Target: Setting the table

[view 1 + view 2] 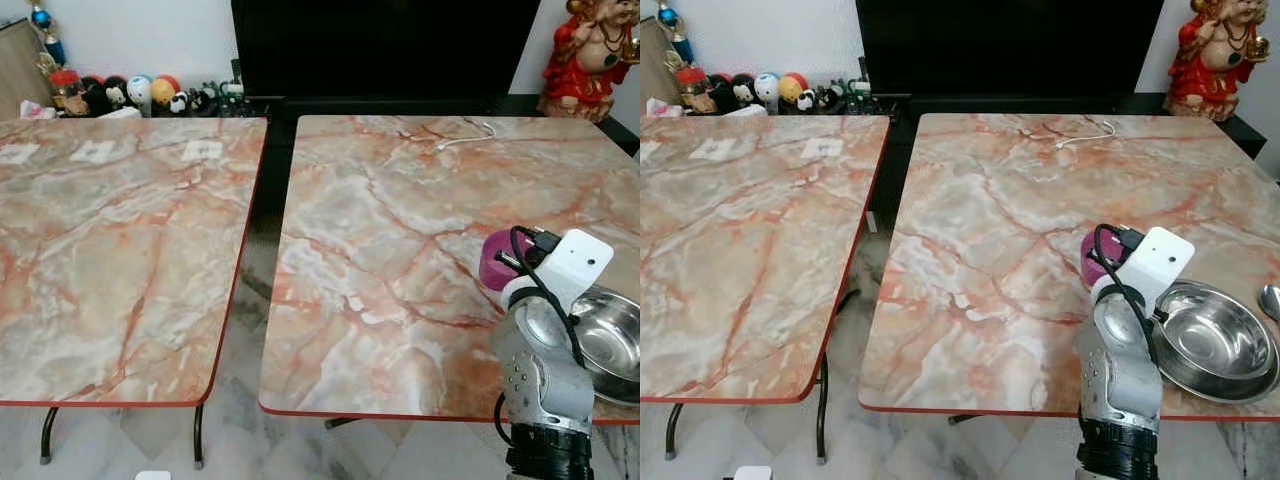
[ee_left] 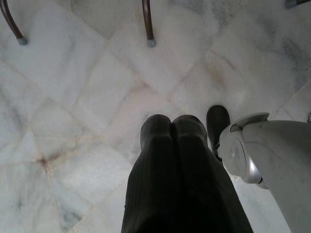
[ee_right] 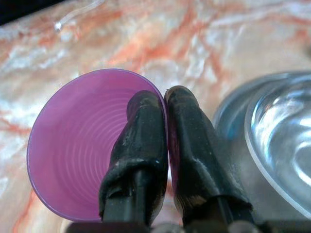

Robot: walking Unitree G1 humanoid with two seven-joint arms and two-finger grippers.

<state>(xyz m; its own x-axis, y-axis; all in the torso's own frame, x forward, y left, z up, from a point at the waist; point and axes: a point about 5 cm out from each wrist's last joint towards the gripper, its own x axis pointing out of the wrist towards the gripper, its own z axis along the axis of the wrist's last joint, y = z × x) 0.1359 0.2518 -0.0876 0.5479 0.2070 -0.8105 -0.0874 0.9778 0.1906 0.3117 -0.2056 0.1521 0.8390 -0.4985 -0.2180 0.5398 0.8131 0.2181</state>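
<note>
A purple plastic cup (image 3: 73, 145) is on its side at the right marble table (image 1: 400, 250), just left of a steel bowl (image 1: 612, 345) near the front right edge. My right gripper (image 3: 165, 97) is shut on the cup's rim, one finger inside and one outside the wall. In the eye views the white wrist mount hides a small part of the cup (image 1: 1090, 262). Whether the cup rests on the table I cannot tell. A spoon (image 1: 1270, 298) lies right of the bowl (image 1: 1215, 340). My left gripper (image 2: 171, 124) hangs shut over the floor.
A second marble table (image 1: 120, 250) stands to the left, with a narrow gap between the two. A white cable (image 1: 465, 137) lies at the right table's far edge. Small toys (image 1: 130, 95), a dark screen (image 1: 380, 45) and a red figurine (image 1: 590, 55) line the back.
</note>
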